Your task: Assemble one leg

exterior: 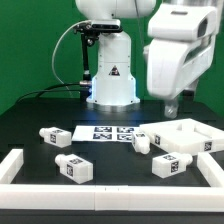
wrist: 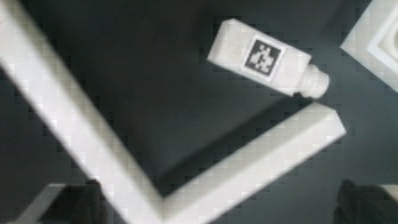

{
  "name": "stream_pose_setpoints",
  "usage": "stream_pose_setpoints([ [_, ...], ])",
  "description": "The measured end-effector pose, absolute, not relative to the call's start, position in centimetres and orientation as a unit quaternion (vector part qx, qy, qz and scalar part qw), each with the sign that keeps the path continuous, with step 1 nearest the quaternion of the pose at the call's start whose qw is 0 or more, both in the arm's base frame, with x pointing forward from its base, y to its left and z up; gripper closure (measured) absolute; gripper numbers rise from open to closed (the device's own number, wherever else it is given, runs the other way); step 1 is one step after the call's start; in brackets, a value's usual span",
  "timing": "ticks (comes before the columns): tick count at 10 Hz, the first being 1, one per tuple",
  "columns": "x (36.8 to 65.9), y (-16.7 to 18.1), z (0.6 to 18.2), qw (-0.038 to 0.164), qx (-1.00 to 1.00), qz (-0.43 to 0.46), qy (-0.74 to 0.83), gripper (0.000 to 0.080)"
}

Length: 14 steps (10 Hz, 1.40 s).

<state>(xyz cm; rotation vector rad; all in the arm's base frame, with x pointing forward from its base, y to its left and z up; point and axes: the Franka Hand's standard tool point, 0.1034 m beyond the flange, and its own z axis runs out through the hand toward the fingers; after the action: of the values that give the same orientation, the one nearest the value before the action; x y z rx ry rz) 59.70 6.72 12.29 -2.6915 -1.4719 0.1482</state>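
Several legs lie on the black table in the exterior view: one leg toward that view's left, one near the front, one in the middle and one in front of it. My gripper hangs high above the table at that view's right, clear of all of them. In the wrist view one leg lies on its side with its tag facing up, well away from my gripper. The dark fingers stand wide apart with nothing held between them.
The big flat white panel with raised rims lies at the exterior view's right. The marker board lies at mid-table. A white rail borders the front and left. A white rail corner runs under my gripper in the wrist view.
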Motion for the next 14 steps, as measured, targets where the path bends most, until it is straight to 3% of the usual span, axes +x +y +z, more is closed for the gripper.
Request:
stream_pose_setpoints([
  [2, 60.3, 6.0, 11.0, 0.032, -0.869, 0.030, -0.493, 0.0150],
  [6, 60.2, 6.1, 11.0, 0.031, -0.878, 0.030, -0.476, 0.0150],
  [8, 58.9, 6.2, 11.0, 0.027, -0.936, 0.027, -0.351, 0.0150],
  [10, 58.9, 6.5, 10.7, 0.050, -0.961, 0.026, -0.271, 0.0150],
  [14, 58.7, 6.9, 10.5, 0.049, -0.990, 0.034, -0.131, 0.0150],
])
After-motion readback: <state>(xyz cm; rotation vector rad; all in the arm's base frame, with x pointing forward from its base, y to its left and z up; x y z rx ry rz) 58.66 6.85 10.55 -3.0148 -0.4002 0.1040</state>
